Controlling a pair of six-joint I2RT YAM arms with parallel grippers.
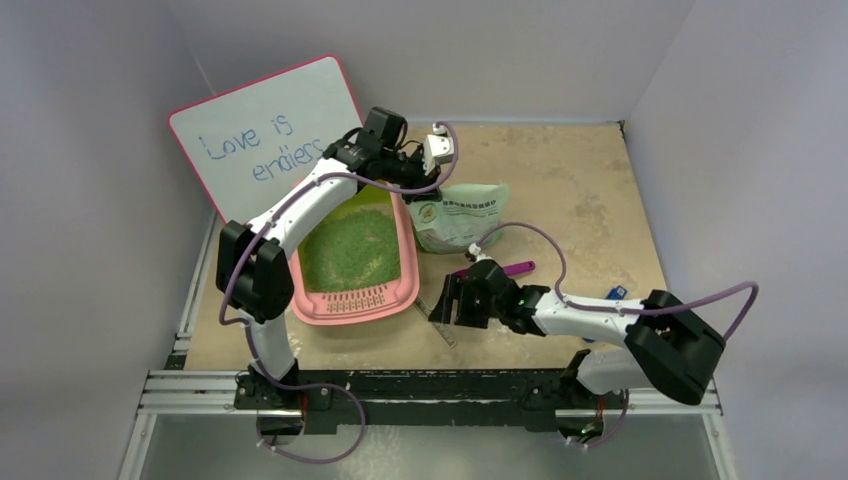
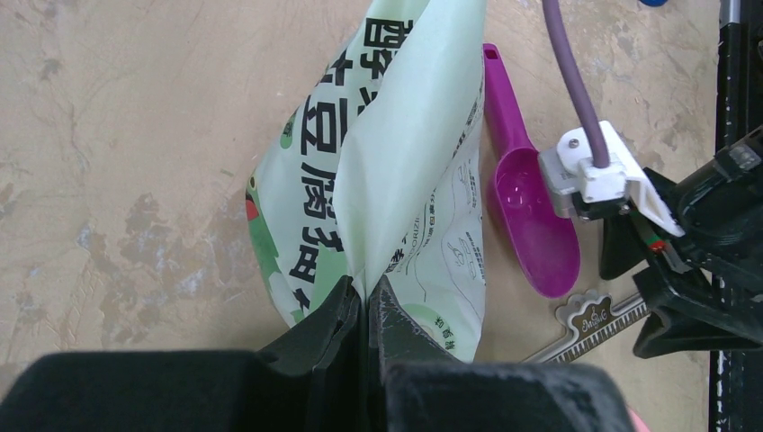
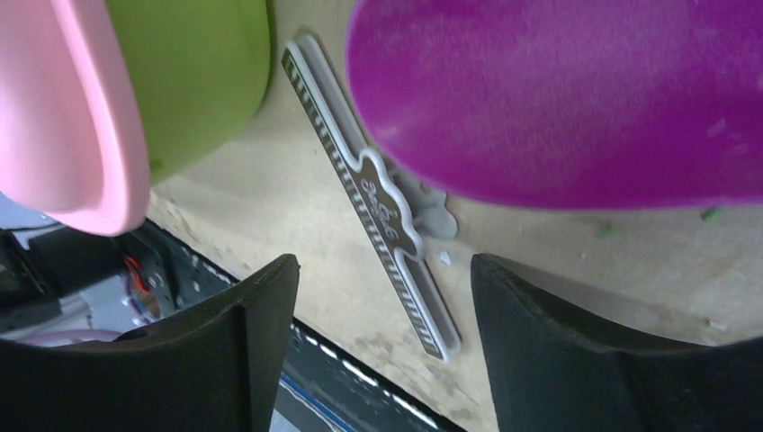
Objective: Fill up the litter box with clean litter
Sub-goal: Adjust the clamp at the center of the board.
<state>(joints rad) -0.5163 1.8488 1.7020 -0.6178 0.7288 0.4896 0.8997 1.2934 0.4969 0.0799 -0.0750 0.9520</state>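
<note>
The pink litter box (image 1: 347, 316) stands left of centre, and green clean litter (image 1: 350, 250) covers its floor. My left gripper (image 2: 367, 297) is shut on a fold of the pale green printed bag (image 2: 405, 153), which rests on the table just right of the box (image 1: 462, 215). My right gripper (image 3: 382, 265) hangs open and empty low over the table by the box's front right corner (image 1: 448, 300). A purple scoop (image 3: 558, 99) lies just beyond its fingertips, free of them. The box's pink rim (image 3: 81, 117) shows at the left of the right wrist view.
A flat ruler-like clip (image 3: 387, 216) lies on the table under the right gripper. A whiteboard with writing (image 1: 265, 140) leans at the back left. A small blue object (image 1: 615, 292) sits beside the right arm. The table's front rail runs close below the right gripper.
</note>
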